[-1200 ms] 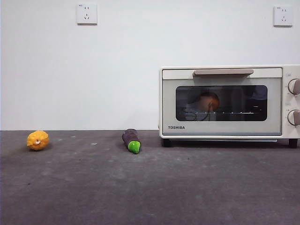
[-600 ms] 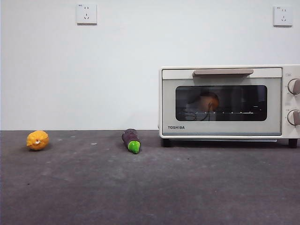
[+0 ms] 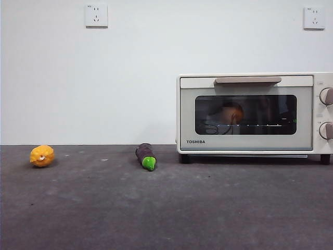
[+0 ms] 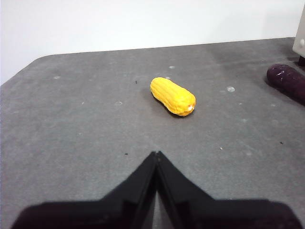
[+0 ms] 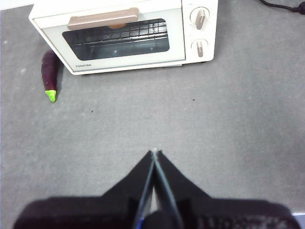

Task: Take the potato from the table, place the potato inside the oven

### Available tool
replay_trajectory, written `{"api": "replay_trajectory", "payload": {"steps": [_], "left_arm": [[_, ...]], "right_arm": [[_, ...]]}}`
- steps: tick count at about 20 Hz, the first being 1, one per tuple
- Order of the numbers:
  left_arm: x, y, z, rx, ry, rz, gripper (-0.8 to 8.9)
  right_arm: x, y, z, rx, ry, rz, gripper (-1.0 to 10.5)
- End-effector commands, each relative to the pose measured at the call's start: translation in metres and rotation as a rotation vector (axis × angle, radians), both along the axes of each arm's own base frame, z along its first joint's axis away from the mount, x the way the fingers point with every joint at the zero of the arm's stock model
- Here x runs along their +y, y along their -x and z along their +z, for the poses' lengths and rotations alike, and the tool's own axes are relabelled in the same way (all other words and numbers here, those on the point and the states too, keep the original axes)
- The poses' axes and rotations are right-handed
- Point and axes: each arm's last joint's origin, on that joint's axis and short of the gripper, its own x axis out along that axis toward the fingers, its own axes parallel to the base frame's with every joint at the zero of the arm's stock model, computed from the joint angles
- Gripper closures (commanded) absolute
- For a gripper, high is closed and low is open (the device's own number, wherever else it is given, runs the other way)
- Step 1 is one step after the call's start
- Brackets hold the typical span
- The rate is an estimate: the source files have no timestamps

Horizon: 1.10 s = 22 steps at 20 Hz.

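Note:
The cream-white oven stands at the back right of the dark grey table with its door closed. Behind the dark glass an orange-brown rounded lump, the potato, rests on the rack. In the right wrist view the oven lies ahead, and the potato shows partly through its window. My right gripper hovers shut and empty over bare table in front of the oven. My left gripper is shut and empty too, above the table's left part. Neither arm shows in the front view.
A yellow corn cob lies ahead of the left gripper, seen end-on at far left in the front view as a yellow corn cob. A purple eggplant with a green tip lies just left of the oven, the same eggplant.
Only faint reflections in the oven's glass shift; nothing on the table has moved.

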Motion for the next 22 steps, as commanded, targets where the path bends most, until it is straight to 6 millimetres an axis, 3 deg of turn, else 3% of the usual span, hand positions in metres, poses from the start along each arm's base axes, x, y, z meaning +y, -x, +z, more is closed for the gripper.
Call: {"api": "replay_trajectory", "payload": {"steps": [1, 17, 22], "left_arm": [[0.000, -0.001, -0.002, -0.010, 0.039, -0.021, 8.17], [0.000, -0.003, -0.005, 0.034, 0.040, -0.015, 8.17], [0.000, -0.003, -0.006, 0.044, 0.040, -0.015, 8.17]], "right_arm": [[0.001, -0.001, 0.000, 0.000, -0.005, -0.002, 9.5], [0.000, 0.000, 0.000, -0.004, -0.005, -0.014, 9.5], [-0.010, 0.006, 0.004, -0.101, 0.169, -0.117, 9.5]]}}
